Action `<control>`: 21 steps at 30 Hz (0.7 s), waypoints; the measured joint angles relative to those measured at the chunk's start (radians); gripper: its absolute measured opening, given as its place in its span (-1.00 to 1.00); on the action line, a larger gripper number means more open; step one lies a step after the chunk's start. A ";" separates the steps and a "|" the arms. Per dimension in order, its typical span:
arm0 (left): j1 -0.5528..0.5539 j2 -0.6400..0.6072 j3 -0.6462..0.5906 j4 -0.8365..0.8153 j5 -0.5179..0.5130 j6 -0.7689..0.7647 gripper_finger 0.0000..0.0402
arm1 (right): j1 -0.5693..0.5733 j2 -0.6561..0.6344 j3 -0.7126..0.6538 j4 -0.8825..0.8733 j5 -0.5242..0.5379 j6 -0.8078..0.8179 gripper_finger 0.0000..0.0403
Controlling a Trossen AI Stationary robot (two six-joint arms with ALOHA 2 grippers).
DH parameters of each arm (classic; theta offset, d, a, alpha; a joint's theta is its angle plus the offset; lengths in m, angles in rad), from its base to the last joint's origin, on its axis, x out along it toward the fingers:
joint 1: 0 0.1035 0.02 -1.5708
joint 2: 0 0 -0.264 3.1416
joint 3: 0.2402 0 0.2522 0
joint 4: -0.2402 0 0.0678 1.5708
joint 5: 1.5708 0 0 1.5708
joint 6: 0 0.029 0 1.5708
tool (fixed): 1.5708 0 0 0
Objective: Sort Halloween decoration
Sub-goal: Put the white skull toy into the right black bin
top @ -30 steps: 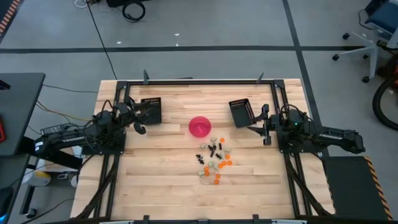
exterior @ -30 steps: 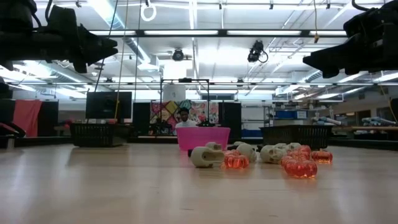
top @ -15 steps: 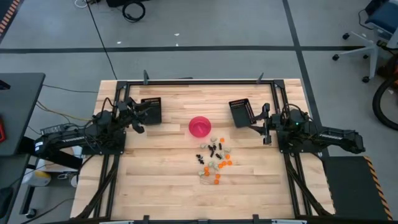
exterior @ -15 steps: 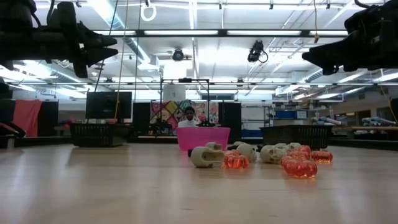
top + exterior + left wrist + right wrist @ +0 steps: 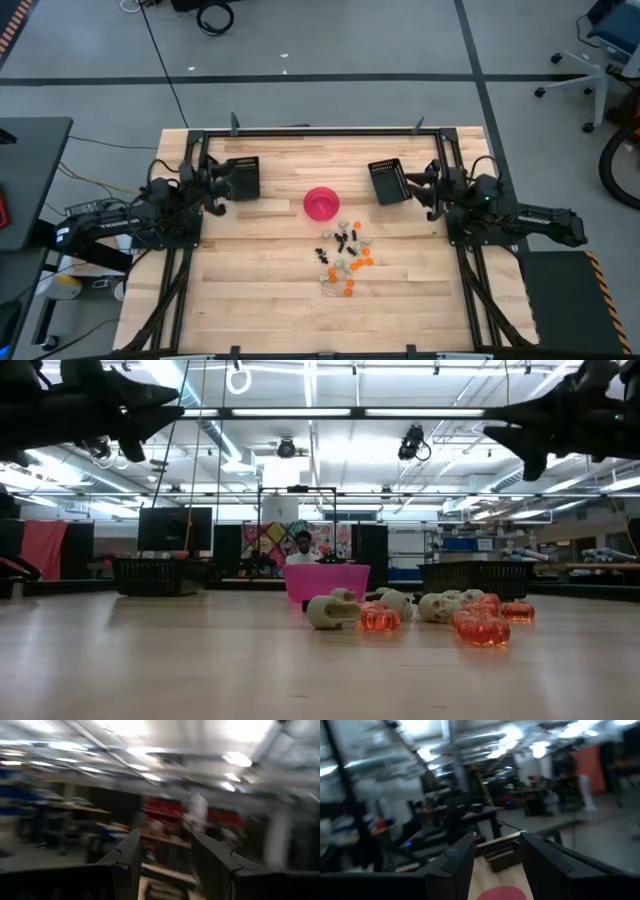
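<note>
Robotics lab or workshop in large open hall. Grey floor [image 5: 330, 40] with dark tape lines, cables [image 5: 160, 60] trailing to framed wooden bench [image 5: 260, 300]. Rolling office chair [image 5: 590, 50] at edge. Exposed ceiling with strip lights [image 5: 400, 412], workbenches, monitor [image 5: 175, 528], person [image 5: 302, 545] seated behind.

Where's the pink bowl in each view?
High: bowl at table centre, just above the trinkets.
Low: centre, behind the trinkets.
Left wrist: not in it.
Right wrist: pink rim at the bottom edge, between that arm's fingers.
Shared landmark: left tray, beside the bowl.
</note>
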 joint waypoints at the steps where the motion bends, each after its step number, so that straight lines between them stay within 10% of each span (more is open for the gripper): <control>1: -0.002 0.004 0.000 -0.018 0.047 0.009 -0.30 | 0.000 0.008 0.000 -0.002 0.020 0.029 -0.19; 21: -0.046 0.372 0.071 -0.211 0.084 0.065 -0.29 | 0.174 0.700 0.112 0.069 0.063 -0.071 -0.19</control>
